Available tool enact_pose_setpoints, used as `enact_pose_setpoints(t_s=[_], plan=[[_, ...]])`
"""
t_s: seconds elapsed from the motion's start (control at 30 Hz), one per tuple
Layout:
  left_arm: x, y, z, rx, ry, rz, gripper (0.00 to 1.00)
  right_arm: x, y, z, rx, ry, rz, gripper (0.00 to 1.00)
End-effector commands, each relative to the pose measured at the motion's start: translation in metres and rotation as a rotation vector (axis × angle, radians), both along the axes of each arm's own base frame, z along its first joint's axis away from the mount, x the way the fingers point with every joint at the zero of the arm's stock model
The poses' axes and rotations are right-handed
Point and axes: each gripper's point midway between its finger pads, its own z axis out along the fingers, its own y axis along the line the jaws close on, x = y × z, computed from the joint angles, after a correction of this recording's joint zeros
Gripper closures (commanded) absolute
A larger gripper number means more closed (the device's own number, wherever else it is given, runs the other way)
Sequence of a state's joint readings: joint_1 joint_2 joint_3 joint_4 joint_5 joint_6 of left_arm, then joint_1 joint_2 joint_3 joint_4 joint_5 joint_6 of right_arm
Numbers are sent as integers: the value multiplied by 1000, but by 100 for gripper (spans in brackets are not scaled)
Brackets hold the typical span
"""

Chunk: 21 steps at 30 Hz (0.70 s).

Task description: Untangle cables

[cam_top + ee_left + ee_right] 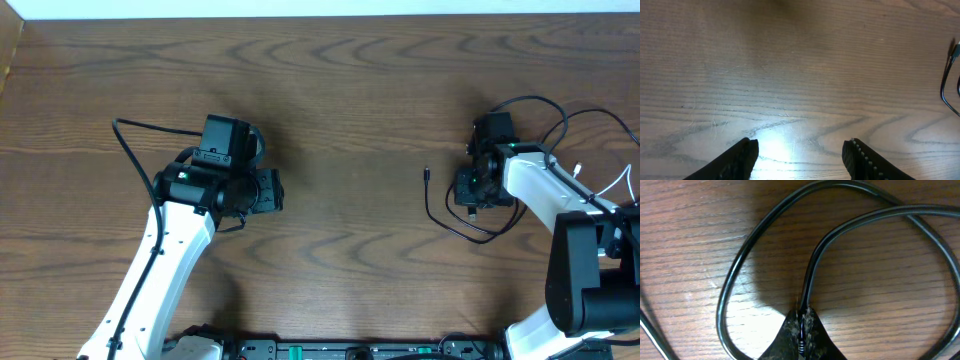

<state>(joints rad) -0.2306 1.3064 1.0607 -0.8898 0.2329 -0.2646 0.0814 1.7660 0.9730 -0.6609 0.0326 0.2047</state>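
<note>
A thin black cable (441, 216) lies on the wooden table at the right, curving out to a small plug end (427, 172). My right gripper (470, 192) hangs over it. In the right wrist view the gripper (801, 314) is shut on a strand of the black cable (811, 275), and wide loops of the same cable (738, 266) lie around it. A thin white cable (620, 184) shows at the far right by the arm. My left gripper (272, 190) hovers at centre-left, open with nothing between its fingers (802, 146). The black cable's end (944, 89) shows at that view's right edge.
Thicker black wires (135, 160) run along the left arm, and more loop above the right arm (540, 102). The right arm's base (590, 270) stands at the lower right. Bare wood (350, 120) stretches between the two arms.
</note>
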Motion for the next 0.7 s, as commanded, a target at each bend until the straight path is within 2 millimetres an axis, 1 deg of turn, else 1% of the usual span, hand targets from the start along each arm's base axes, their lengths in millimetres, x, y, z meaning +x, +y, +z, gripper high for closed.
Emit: enact_pose_setpoints(t_s=[0.0, 0.07, 0.17, 0.23, 0.3, 0.37, 0.43, 0.5, 0.53, 0.57, 0.6, 0.63, 0.67], plan=[[-3, 2, -5, 14, 11, -3, 40, -26, 13, -19, 70, 102, 6, 99], [-3, 2, -5, 14, 12, -3, 40, -27, 12, -15, 68, 108, 5, 99], [-3, 2, -5, 14, 12, -3, 40, -17, 9, 5, 71, 71, -5, 99], [-3, 2, -5, 14, 12, -3, 40, -5, 2, 25, 59, 25, -23, 99], [-3, 2, -5, 14, 12, -3, 40, 8, -13, 53, 25, -36, -54, 99], [-3, 2, -5, 14, 12, -3, 40, 19, -37, 86, -33, -103, -112, 99], [-4, 2, -5, 15, 15, -3, 40, 22, -72, 123, -114, -176, -235, 99], [-4, 2, -5, 15, 16, -3, 40, 22, -103, 154, -167, -254, -344, 99], [-4, 2, -5, 15, 15, -3, 40, 21, -111, 161, -175, -274, -365, 99], [-4, 2, -5, 14, 15, -3, 40, 18, -131, 179, -199, -326, -430, 99], [-4, 2, -5, 14, 15, -3, 40, 9, -156, 194, -225, -375, -539, 99], [-4, 2, -5, 14, 15, -3, 40, 2, -169, 200, -238, -393, -607, 99], [-4, 2, -5, 14, 15, -3, 40, -11, -196, 204, -231, -415, -749, 99]])
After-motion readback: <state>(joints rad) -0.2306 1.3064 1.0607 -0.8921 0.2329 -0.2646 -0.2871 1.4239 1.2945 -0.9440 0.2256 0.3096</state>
